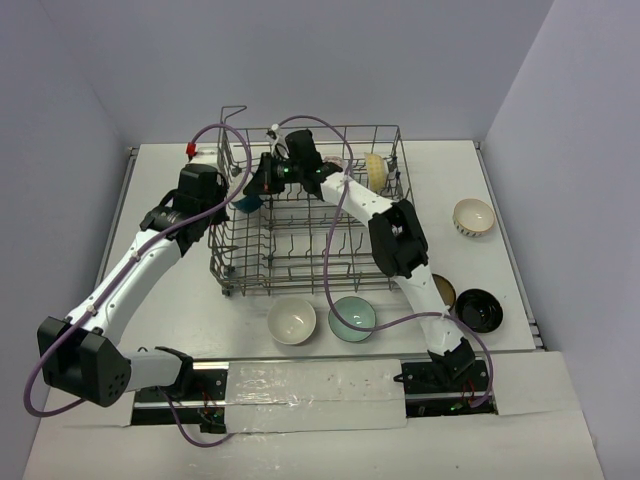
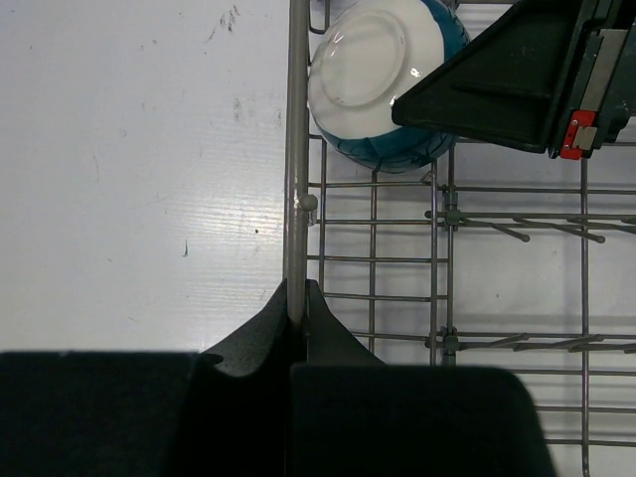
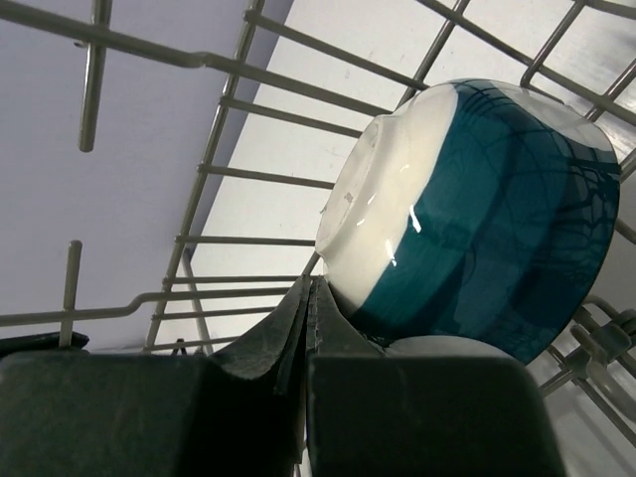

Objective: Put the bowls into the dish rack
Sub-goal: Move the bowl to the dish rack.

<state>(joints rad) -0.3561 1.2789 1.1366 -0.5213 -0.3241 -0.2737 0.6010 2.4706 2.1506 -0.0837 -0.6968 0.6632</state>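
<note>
From above, the blue-and-white round ceramic bowl (image 1: pixel 247 204) was only a blue sliver behind the left arm (image 1: pixel 150 255) and the wires of the grey metal dish rack (image 1: pixel 300 270). A brown round bowl (image 1: pixel 443 289) lay half hidden under the right arm (image 1: pixel 400 240). In the right wrist view, the right gripper (image 3: pixel 308 298) hid the blue bowl's lower rim. In the left wrist view, the picture's top edge cropped that bowl, and the right gripper blocked its right side.
</note>
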